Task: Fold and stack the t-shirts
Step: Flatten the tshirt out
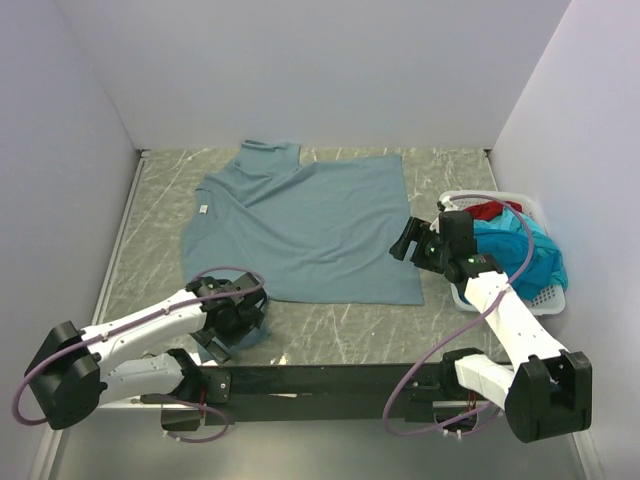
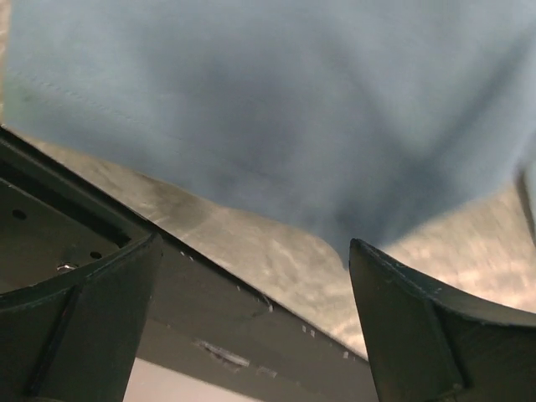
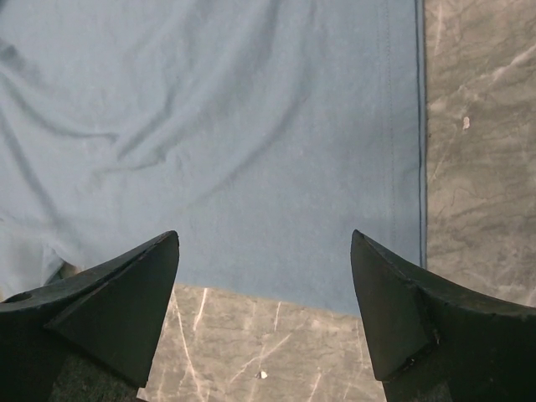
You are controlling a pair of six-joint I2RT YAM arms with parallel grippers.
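top external view showed the grey-blue t-shirt (image 1: pixel 320 230) spread flat, its hem corner just ahead of the right gripper (image 1: pixel 402 243), whose jaws were wide and empty. the left gripper (image 1: pixel 243 322) gaped too, holding nothing, with cloth just ahead. the best move looked like pinching both corners low, together.

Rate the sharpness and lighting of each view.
Top external: evenly lit, sharp, no harsh shadows. Left wrist: the grey-blue t-shirt is soft and out of focus. Right wrist: crisp, with the shirt's hem stitching, its creases and the veining of the table all clear.
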